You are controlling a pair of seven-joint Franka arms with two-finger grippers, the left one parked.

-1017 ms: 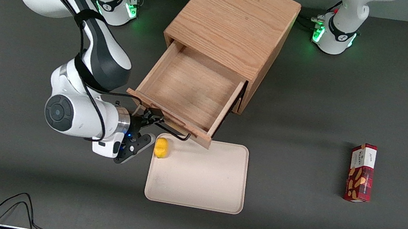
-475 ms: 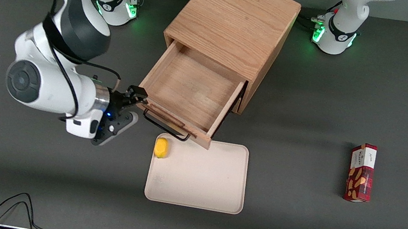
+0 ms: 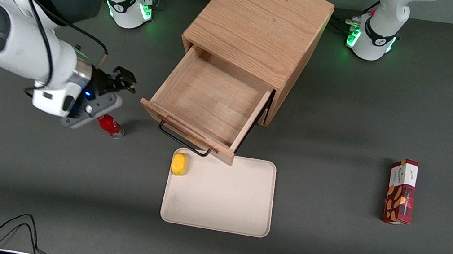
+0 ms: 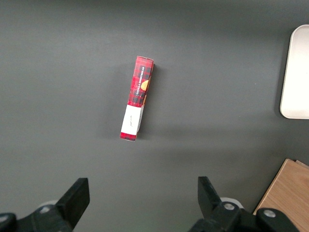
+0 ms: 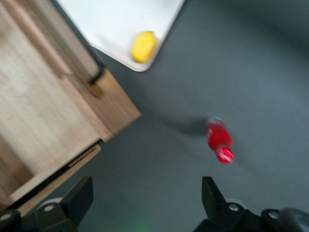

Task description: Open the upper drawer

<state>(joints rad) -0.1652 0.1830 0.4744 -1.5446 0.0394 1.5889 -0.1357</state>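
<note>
The upper drawer [image 3: 212, 102] of the light oak cabinet [image 3: 259, 23] stands pulled far out and is empty inside. Its black wire bar handle [image 3: 183, 140] hangs at its front, above the tray's edge. It also shows in the right wrist view [image 5: 43, 111] with the handle [image 5: 84, 53]. The bottom drawer is hidden beneath it. My right gripper [image 3: 122, 79] is open and empty, raised above the table and apart from the drawer, toward the working arm's end. Its fingers [image 5: 79, 195] stand wide apart over bare table.
A beige tray [image 3: 217, 207] lies in front of the drawer with a yellow fruit [image 3: 179, 163] on its corner. A small red bottle [image 3: 110, 126] stands on the table below my gripper. A red snack box [image 3: 401, 191] lies toward the parked arm's end.
My gripper has let go of the drawer handle and moved up and away from the drawer toward the working arm's end. The red bottle has come into view. The drawer stays open.
</note>
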